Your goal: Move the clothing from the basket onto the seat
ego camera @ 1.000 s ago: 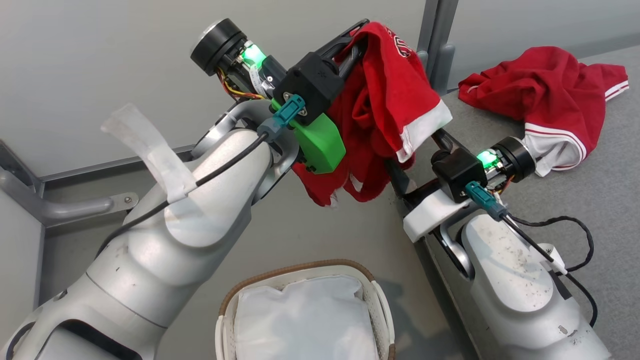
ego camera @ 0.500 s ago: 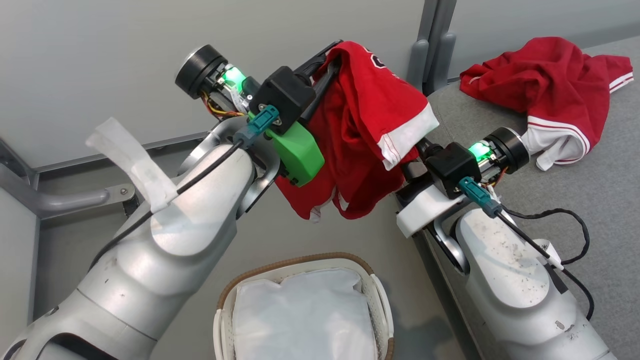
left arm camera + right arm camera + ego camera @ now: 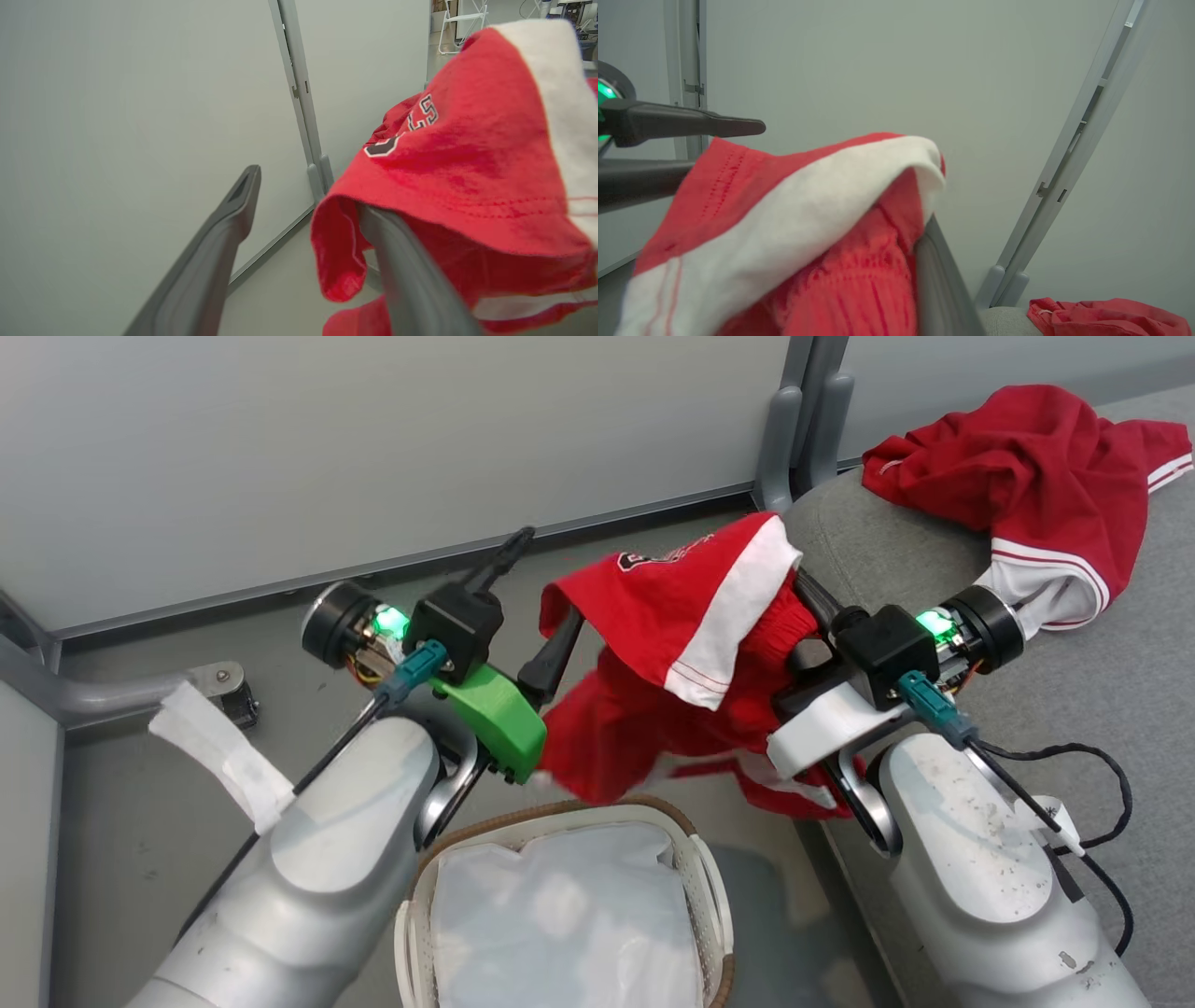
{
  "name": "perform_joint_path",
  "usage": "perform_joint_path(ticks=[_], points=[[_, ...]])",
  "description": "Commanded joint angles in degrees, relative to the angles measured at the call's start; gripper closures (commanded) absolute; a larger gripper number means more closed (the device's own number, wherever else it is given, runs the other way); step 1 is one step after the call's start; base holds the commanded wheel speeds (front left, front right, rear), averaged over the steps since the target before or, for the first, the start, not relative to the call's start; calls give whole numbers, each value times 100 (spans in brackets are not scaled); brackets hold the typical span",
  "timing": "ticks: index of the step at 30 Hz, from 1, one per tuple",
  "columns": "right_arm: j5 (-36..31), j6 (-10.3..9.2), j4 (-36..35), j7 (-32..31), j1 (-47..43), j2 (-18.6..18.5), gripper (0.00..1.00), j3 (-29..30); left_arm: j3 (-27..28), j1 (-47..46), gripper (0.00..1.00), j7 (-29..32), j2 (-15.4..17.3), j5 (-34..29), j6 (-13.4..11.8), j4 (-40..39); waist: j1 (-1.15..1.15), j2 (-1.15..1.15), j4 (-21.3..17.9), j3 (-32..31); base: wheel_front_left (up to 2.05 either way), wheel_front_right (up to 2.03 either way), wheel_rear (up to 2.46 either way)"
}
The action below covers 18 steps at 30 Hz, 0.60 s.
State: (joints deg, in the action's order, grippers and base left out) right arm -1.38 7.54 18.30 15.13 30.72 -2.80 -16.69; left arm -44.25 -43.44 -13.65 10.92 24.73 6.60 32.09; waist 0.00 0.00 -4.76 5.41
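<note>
Grey seat [image 3: 1120,644] beside pale wall panels [image 3: 373,448] holds one red garment [image 3: 1027,476]

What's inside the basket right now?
The basket holds a crumpled white liner cloth, with no red clothing on it. Whatever lies under the liner is covered, and the basket's near end is cut off in the head view.

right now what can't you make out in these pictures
- Right hand: the held garment covers its fingers in head view and one finger in right wrist view; grip unclear.
- Lettering on it: folded over in left wrist view, too small in head view.
- Basket: near end cut off by head view's bottom edge.
- Garment on the seat: part cut by head view's right edge.
</note>
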Motion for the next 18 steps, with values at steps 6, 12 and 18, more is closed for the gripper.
perform_joint_path(ticks=[6,12,18], points=[[8,-9,-116,3,-277,-18,100,343,264,754,0,-164,-162,165,-74,-93,0,0,13,34,0,0,0],[-46,-9,-88,3,-452,-16,100,476,709,1571,0,-147,-266,-130,-58,-610,0,0,6,43,0,0,0],[-67,-9,-60,3,-542,-18,100,586,910,2055,0,-149,-372,-364,25,-717,0,0,-30,35,0,0,0]])
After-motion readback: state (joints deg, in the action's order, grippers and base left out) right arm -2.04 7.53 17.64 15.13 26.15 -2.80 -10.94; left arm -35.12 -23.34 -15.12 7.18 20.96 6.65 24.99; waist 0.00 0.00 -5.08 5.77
